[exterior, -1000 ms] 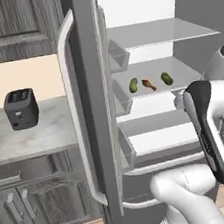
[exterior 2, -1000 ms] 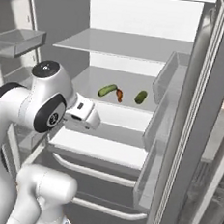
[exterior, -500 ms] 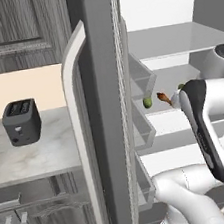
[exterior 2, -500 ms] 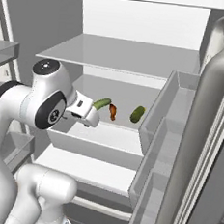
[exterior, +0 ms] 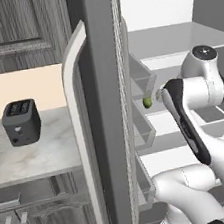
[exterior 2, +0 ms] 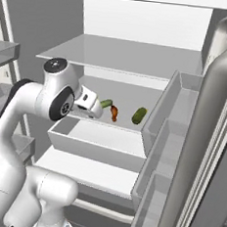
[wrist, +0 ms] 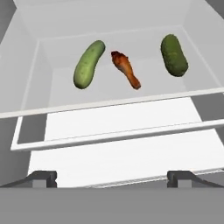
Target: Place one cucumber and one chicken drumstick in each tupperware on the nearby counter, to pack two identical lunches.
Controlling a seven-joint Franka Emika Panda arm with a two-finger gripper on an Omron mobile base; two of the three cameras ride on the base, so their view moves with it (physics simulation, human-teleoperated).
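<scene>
The end effector (wrist: 112,177) is held released and empty at the open fridge, aimed along the shelf (wrist: 113,89), apparently so a first item can be chosen. Two cucumbers (wrist: 89,64) (wrist: 174,55) are laid there with one chicken drumstick (wrist: 126,68) between them, all apart. The desk (exterior: 35,162) is seen left of the fridge door (exterior: 104,135), carrying a black toaster (exterior: 20,123).

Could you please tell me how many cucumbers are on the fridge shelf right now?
2: the lighter cucumber lies left of the chicken drumstick, the darker cucumber right of it, in the hand view. More may be hidden.
</scene>
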